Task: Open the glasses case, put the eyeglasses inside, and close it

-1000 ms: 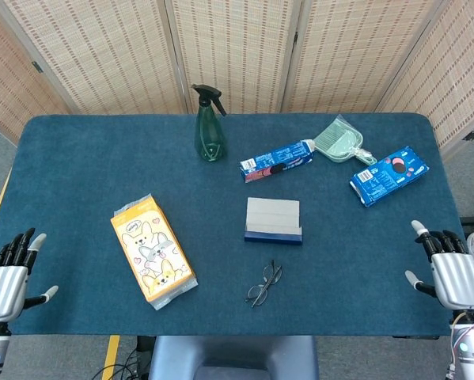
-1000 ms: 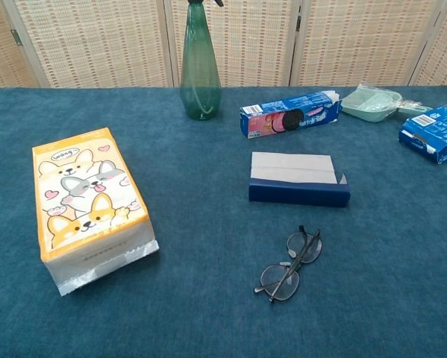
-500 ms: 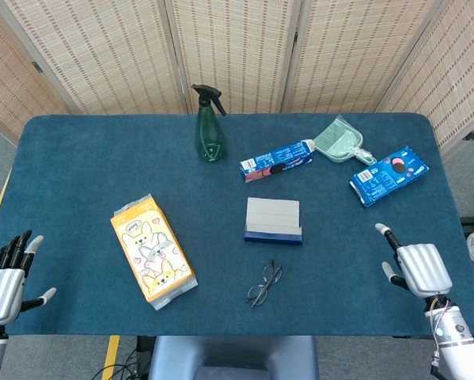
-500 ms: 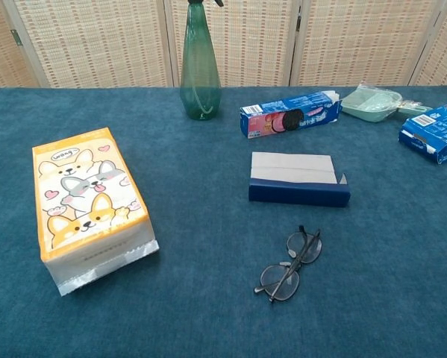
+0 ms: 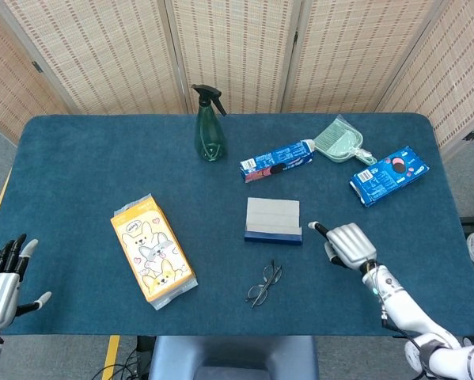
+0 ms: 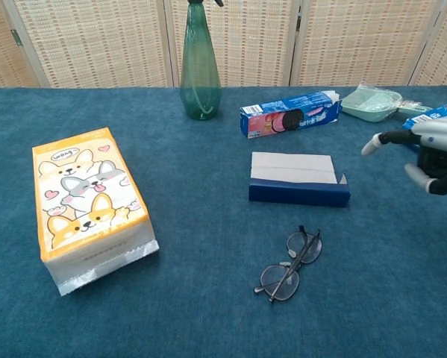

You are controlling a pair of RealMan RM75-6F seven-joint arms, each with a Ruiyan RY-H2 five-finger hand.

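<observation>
Navy-sided and grey-topped, the glasses case (image 5: 273, 221) sat shut near the middle of the table (image 5: 78, 150), and nothing about it had shifted over the last second. The eyeglasses (image 5: 263, 285) lay folded on the cloth just in front of it, apart from it, also untouched.

What had changed was my right hand (image 5: 348, 245). A second before, it had been parked at the table's right edge; I had swept it inward, so that it now hovered just to the right of the case, fingers mostly curled in and holding nothing, one fingertip pointing toward the case's right end. The chest view showed it above the cloth, not yet touching the case. My left hand (image 5: 2, 277) had stayed back at the left corner, fingers apart and empty, and had shifted a little lower in the head view.

I judged the task barely begun: the reach for the lid was under way, and opening, loading and closing were all still to do.

Farther out, the orange snack bag (image 5: 152, 250), green spray bottle (image 5: 208, 127), two blue cookie boxes (image 5: 276, 160) and pale green dustpan (image 5: 338, 142) had not moved.
</observation>
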